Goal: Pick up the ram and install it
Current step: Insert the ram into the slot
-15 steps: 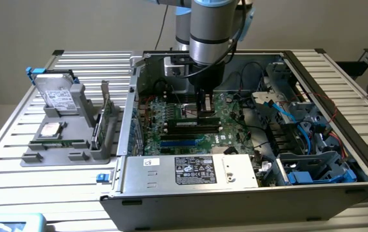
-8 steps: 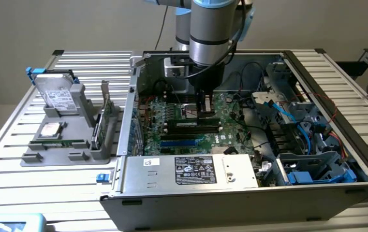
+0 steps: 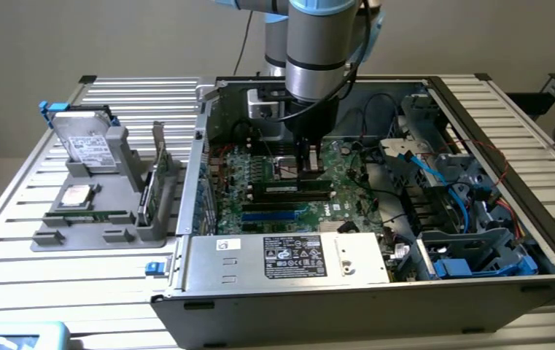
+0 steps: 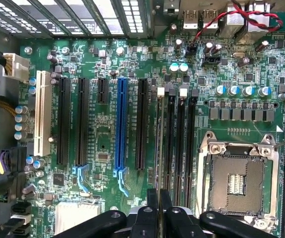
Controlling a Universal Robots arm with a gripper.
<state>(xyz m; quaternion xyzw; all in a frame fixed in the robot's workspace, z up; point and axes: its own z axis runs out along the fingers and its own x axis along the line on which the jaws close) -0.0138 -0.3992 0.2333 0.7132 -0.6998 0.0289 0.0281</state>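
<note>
The ram (image 3: 297, 191) stands on edge among the memory slots (image 4: 179, 144) of the motherboard (image 4: 103, 134) inside the open computer case (image 3: 375, 292). In the wrist view the ram (image 4: 161, 139) shows edge-on as a thin pale line along the slot nearest the long black card slots. My gripper (image 3: 306, 171) reaches straight down onto it from above. Its two black fingers sit close together in the wrist view, with the gripper (image 4: 159, 192) shut on the stick's top edge. Whether the stick is fully seated in the slot I cannot tell.
The empty processor socket (image 4: 237, 178) lies beside the slots. The power supply (image 3: 287, 255) fills the case's near side, with cables and a drive cage (image 3: 472, 255) on the exterior view's right. Outside the case, a grey fixture (image 3: 82, 230) holds a hard drive (image 3: 87, 142) and an expansion card (image 3: 160, 171).
</note>
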